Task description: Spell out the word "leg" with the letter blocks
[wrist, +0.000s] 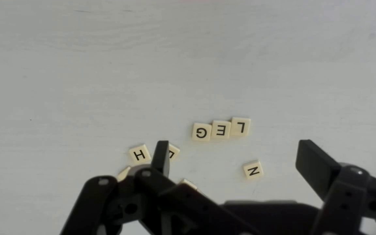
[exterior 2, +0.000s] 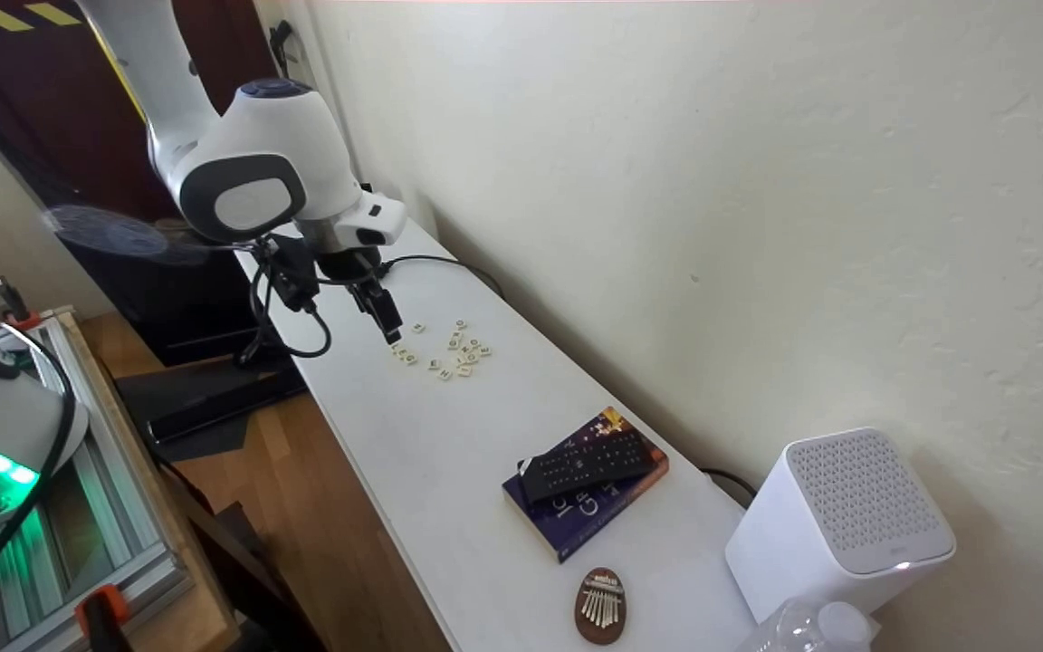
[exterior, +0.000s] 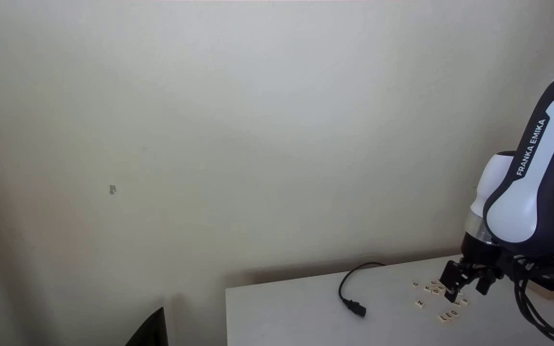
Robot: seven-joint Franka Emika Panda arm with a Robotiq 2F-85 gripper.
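Small pale beige letter blocks lie face up on the white table. In the wrist view the L block (wrist: 240, 126), E block (wrist: 221, 130) and G block (wrist: 201, 132) touch side by side in a slightly stepped row, upside down in this view. The row reads "LEG" in an exterior view (exterior: 448, 315). An N block (wrist: 253, 169) and an H block (wrist: 139, 154) lie apart from it. My gripper (wrist: 234, 143) is open and empty above the blocks; its left finger partly hides a block (wrist: 174, 152). The gripper also shows in an exterior view (exterior: 467, 291).
Several other blocks (exterior 2: 467, 349) lie scattered beside the row. A black cable plug (exterior: 355, 307) rests on the table near the wall. Farther along stand a book (exterior 2: 567, 534) with a black remote (exterior 2: 587, 466) on it, a brown thumb piano (exterior 2: 601, 607) and a white box (exterior 2: 838, 525).
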